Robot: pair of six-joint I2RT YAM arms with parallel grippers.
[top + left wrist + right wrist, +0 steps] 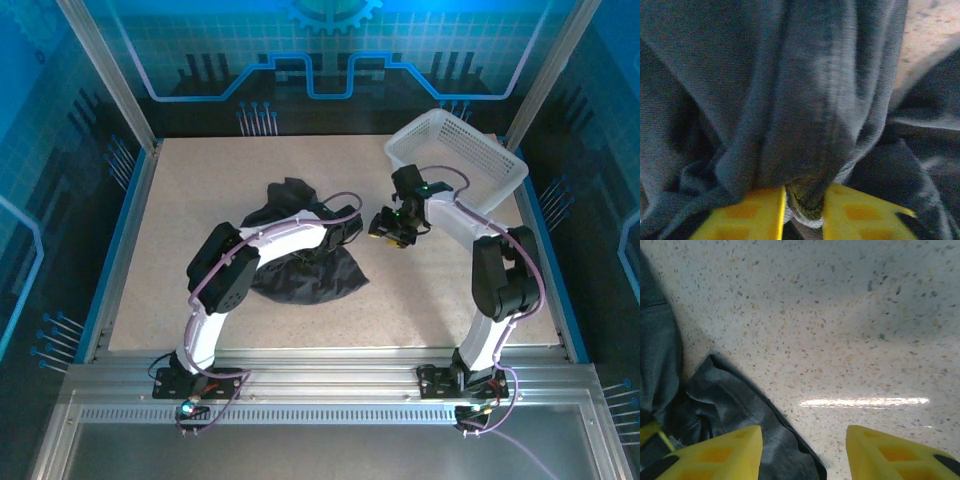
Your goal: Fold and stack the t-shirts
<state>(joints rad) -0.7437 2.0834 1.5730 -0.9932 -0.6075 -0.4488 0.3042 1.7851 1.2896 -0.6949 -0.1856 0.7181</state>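
The t-shirt fabric (pixel 305 275) sits crumpled mid-tabletop (pixel 200 190), a bit left. It looks light and floppy, so it'll probably sag and bunch wherever it's lifted; hem or shoulder corners seem like the best places to grab. The left pincer (pixel 804 205) is clamped on a bunched fold. The right pincer (pixel 804 450) hangs open just right of the cloth. The speckled surface looks smooth, and there's a white basket (pixel 512 180) far right, blue walls around.

The left arm (pixel 280 238) covers the middle of the t-shirt fabric; whether 1 or 2 t-shirts lie there cannot be told.
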